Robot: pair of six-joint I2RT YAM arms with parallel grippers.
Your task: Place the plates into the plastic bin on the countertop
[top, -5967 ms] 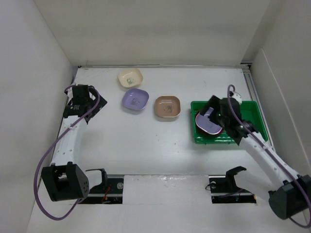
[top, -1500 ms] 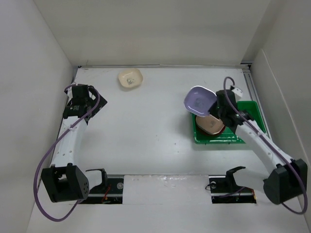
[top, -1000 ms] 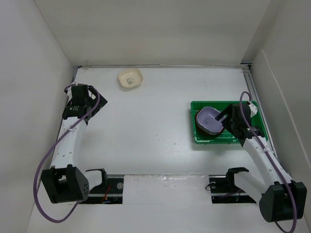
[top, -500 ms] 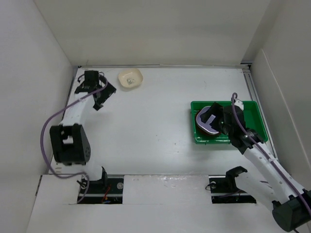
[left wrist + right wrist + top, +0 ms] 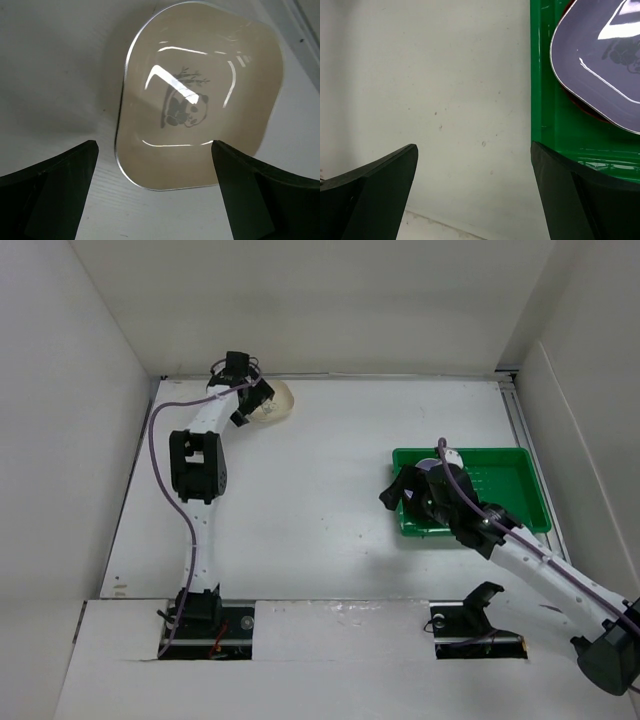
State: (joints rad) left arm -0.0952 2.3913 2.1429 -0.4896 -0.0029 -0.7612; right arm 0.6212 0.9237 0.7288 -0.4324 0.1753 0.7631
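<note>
Cream rounded-square dish with panda print (image 5: pixel 200 95) flat on white worktop (image 5: pixel 60 65), just ahead of left jaws, near rim lying between both tips, no contact visible. Left jaws spread wide, holding nothing. Right jaws equally wide apart, empty, straddling side wall of bright green ribbed plastic bin (image 5: pixel 543 100): one tip over bare worktop, other over bin. Lavender rounded-square dish (image 5: pixel 600 55) inside bin, ahead and right of right jaws, resting on red-orange dish (image 5: pixel 592 114), only thin edge showing beneath.
</note>
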